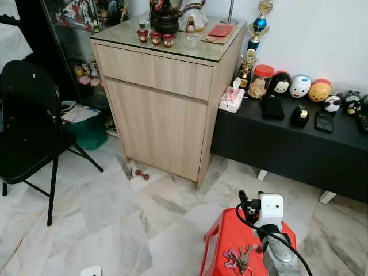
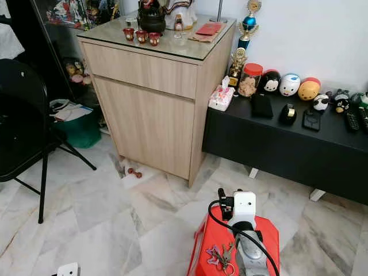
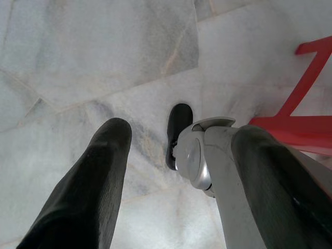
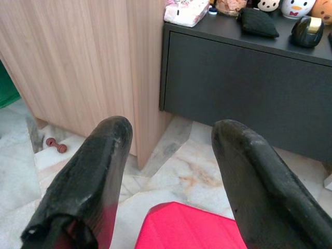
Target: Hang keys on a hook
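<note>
A bunch of keys (image 1: pixel 238 260) with a purple tag lies on the top of a red plastic stool (image 1: pixel 227 233) at my feet, lower right. My right arm, with its white wrist camera (image 1: pixel 271 207), reaches over the stool just to the right of the keys. My right gripper (image 4: pixel 171 135) is open and holds nothing; it hovers above the stool's far edge (image 4: pixel 192 228) and points at the cabinet corner. My left gripper (image 3: pixel 181 130) hangs open over the marble floor beside the stool's red leg (image 3: pixel 306 78).
A tall wooden cabinet (image 1: pixel 161 98) stands ahead, with a low black bench (image 1: pixel 287 146) carrying figurines to its right. A black folding chair (image 1: pixel 29 126) is at the left, with a green bin (image 1: pixel 89 131) behind it. Marble floor (image 1: pixel 115 218) lies open between them.
</note>
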Controlling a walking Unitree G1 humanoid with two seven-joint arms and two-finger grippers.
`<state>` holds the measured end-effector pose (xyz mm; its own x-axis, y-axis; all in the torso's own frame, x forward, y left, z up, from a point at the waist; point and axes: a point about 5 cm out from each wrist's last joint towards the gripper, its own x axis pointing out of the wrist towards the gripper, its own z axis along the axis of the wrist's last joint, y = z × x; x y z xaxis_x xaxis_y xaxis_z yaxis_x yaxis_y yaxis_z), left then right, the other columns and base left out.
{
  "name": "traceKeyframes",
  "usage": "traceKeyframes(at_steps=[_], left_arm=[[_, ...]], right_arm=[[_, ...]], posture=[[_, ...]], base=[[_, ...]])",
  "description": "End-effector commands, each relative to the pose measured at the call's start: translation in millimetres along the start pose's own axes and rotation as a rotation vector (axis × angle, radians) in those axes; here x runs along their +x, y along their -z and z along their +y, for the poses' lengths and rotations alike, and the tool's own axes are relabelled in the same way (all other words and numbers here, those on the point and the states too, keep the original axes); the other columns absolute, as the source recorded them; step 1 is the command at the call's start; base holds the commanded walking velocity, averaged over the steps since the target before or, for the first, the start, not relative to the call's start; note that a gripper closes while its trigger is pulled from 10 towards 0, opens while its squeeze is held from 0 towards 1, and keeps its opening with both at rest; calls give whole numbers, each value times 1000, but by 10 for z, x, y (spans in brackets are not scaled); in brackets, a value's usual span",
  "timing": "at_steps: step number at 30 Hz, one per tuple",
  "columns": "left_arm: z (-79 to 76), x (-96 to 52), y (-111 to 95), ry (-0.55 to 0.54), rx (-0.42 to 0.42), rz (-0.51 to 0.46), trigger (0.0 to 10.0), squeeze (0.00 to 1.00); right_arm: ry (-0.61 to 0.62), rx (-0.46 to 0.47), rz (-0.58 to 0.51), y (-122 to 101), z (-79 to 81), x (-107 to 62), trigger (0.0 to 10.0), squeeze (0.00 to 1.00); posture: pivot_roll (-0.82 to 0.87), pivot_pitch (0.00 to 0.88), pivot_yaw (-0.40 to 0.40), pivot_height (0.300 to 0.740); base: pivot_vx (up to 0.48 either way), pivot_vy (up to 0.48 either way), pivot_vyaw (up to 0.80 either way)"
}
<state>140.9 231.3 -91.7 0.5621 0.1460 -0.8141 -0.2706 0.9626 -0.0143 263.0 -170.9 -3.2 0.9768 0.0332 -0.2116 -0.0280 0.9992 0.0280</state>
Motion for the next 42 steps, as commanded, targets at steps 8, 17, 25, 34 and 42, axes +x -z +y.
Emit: traceKeyframes(at_steps=[8,17,25,34,42], left_arm=[[-5,-10,56,6,8,22,10000,0],[-8,-9,52,5,5,20,10000,0],[-16,-5,37,9,8,16,10000,0],[-13,-4,36,9,13,18,10000,0],[-11,-3,32,8,18,18,10000,0]], right_arm=[[8,-26,8,-17,-24,25,10000,0],[12,-34,62,34,-28,30,10000,0],[19,-43,70,25,-12,52,10000,0],[28,-40,85,40,1,56,10000,0],[22,-42,73,24,8,63,10000,0]], posture=[[35,0,-56,740],[35,0,-57,740],[43,0,-62,719],[43,0,-59,710],[46,0,-59,666]], base=[[0,0,0],[0,0,0],[0,0,0],[0,0,0],[0,0,0]])
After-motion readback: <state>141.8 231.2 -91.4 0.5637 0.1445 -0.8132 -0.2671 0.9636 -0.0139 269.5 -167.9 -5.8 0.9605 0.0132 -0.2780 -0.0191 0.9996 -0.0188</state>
